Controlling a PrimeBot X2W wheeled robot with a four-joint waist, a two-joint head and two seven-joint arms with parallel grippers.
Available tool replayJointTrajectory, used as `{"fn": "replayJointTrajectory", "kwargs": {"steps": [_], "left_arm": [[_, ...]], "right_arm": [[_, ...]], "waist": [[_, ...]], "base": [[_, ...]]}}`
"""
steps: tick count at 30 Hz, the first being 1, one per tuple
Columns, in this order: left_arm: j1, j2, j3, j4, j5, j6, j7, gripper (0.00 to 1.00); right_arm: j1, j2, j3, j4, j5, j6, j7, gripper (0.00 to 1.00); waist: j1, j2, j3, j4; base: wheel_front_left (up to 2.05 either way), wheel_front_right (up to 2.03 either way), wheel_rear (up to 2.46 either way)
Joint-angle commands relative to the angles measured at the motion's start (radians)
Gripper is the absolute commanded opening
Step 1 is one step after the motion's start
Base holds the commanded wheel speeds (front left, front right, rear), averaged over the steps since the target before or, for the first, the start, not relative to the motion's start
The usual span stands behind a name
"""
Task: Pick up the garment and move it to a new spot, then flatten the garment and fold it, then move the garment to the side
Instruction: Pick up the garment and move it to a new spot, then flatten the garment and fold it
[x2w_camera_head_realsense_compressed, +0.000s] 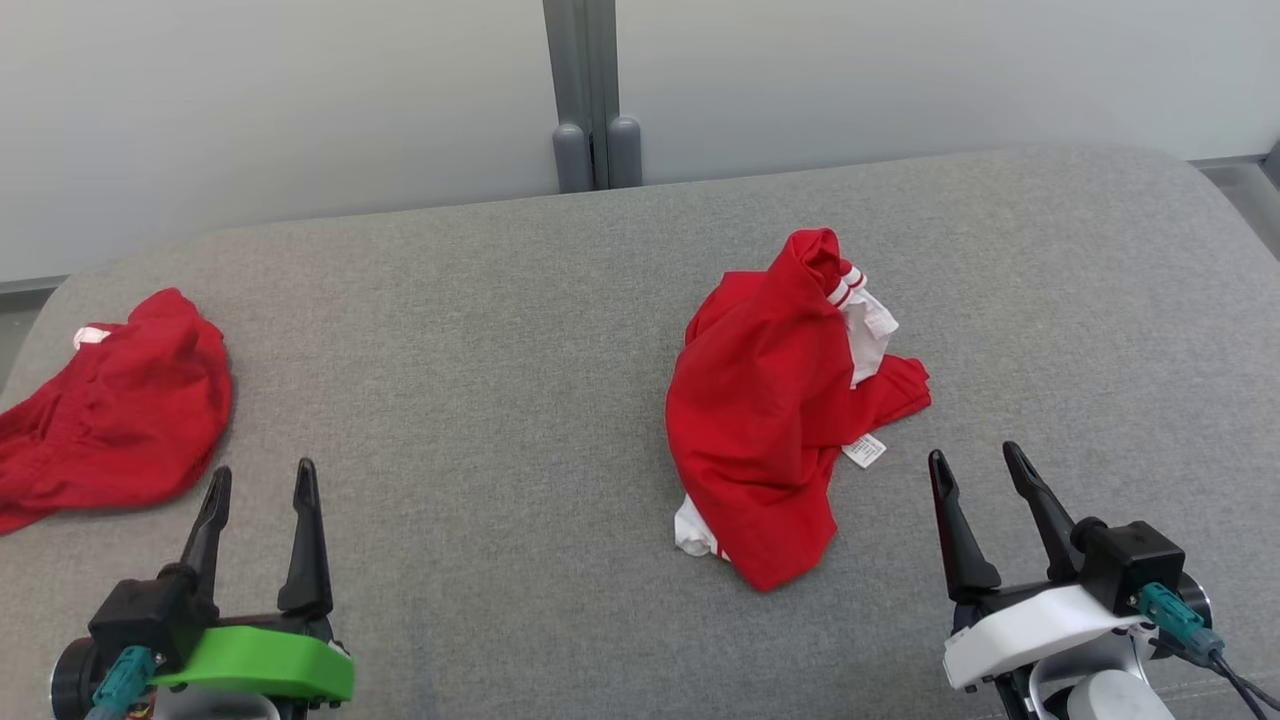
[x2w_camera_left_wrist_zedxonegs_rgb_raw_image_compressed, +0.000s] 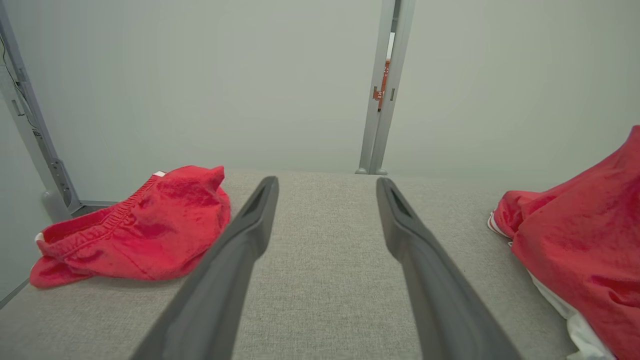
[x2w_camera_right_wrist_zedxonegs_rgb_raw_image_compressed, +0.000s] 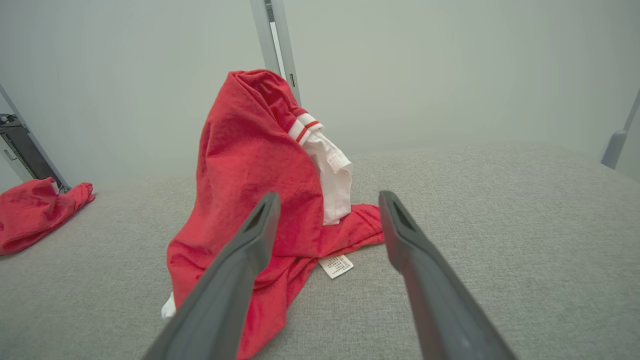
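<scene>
Garment (x2w_camera_head_realsense_compressed: 770, 420) crumpled, shape unclear | red shorts (x2w_camera_head_realsense_compressed: 110, 410), possibly, cut off left

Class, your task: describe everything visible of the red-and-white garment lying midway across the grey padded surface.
The red garment is soft-looking cloth, crumpled into a heap peaking at its far end. A white sleeve with a red-striped cuff spills out on its right; more white shows at the near edge, and a white care label sticks out. It rests on the grey surface; the open right claw is near but apart.
</scene>
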Motion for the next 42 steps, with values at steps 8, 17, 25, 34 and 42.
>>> {"fn": "replayJointTrajectory", "kwargs": {"steps": [8,17,25,34,42], "left_arm": [[0.073,-0.044,0.076,-0.038,0.047,-0.028,-0.001,1.00],[0.086,-0.065,0.111,-0.035,0.087,-0.066,-0.001,1.00],[0.081,-0.077,0.128,-0.024,0.106,-0.079,-0.001,1.00],[0.075,-0.086,0.139,-0.019,0.123,-0.088,-0.001,1.00],[0.072,-0.087,0.141,-0.014,0.131,-0.091,-0.001,1.00]], "right_arm": [[0.020,-0.010,0.005,-0.010,-0.009,-0.001,-0.003,1.00],[0.027,-0.014,0.005,-0.011,-0.007,-0.001,-0.003,1.00],[0.028,-0.013,0.002,-0.010,-0.005,-0.001,-0.003,1.00],[0.030,-0.013,-0.003,-0.006,-0.003,-0.001,-0.003,1.00],[0.033,-0.011,-0.005,-0.005,-0.003,-0.001,-0.003,1.00]], "waist": [[0.0000,0.0000,-0.008,-0.004],[0.0000,0.0000,-0.014,-0.003],[0.0000,0.0000,-0.013,-0.003],[0.0000,0.0000,-0.016,0.001],[0.0000,0.0000,-0.019,0.008]], "base": [[0.00,0.00,0.00],[0.00,0.00,0.00],[0.00,0.00,0.00],[0.00,0.00,0.00],[0.00,0.00,0.00]]}}
